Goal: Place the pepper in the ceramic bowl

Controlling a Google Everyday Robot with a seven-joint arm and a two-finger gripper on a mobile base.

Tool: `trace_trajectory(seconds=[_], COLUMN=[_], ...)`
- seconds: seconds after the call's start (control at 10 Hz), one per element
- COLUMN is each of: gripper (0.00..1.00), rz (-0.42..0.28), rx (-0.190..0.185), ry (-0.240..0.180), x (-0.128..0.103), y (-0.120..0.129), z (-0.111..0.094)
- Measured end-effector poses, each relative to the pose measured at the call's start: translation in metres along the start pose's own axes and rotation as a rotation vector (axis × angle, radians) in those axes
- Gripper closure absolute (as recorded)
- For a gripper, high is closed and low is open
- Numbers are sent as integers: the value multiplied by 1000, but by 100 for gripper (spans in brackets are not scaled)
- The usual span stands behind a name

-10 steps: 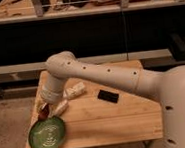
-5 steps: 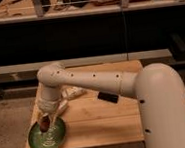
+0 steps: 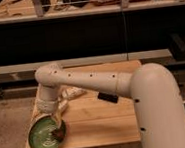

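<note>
Gripper has come down over the bowl at lower left, jaws open; the pepper has been released into it.

One ceramic bowl sits at the front-left corner of the desk. One pepper lies at the bowl's right inner edge. One gripper hangs just above the bowl. One black slab lies well right of the bowl, mid-desk.

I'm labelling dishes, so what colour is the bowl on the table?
Green, with pale rings inside: the bowl in the camera view. The gripper is just above it.
</note>
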Motion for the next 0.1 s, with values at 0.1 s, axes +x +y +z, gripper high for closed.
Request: trace_trajectory(seconds=[0.1], gripper=[20], rz=[0], rx=[-1], ry=[0], x=[0], y=[0], z=[0])
